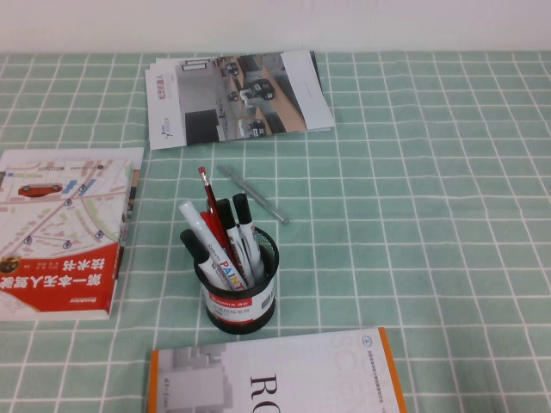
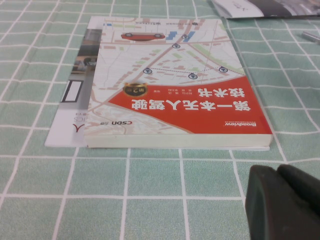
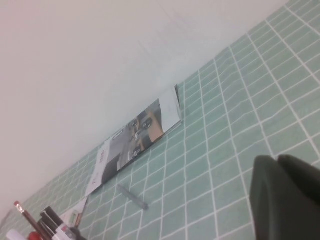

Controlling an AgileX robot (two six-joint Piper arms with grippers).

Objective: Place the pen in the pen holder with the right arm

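Note:
The thin silver-grey pen (image 1: 252, 194) lies flat on the green checked cloth, just behind the pen holder. It also shows in the right wrist view (image 3: 133, 197). The black mesh pen holder (image 1: 242, 296) with a red-and-white band stands near the front middle and holds several markers and a red-tipped pencil. Neither arm shows in the high view. My right gripper (image 3: 276, 161) is shut and empty, over bare cloth well away from the pen. My left gripper (image 2: 277, 170) is shut and empty, low over the cloth in front of the red-and-white book (image 2: 180, 95).
A red-and-white book (image 1: 60, 232) lies at the left. A stack of brochures (image 1: 237, 96) lies at the back, beyond the pen. A white book with orange edges (image 1: 275, 374) lies at the front edge, just in front of the holder. The right half of the cloth is bare.

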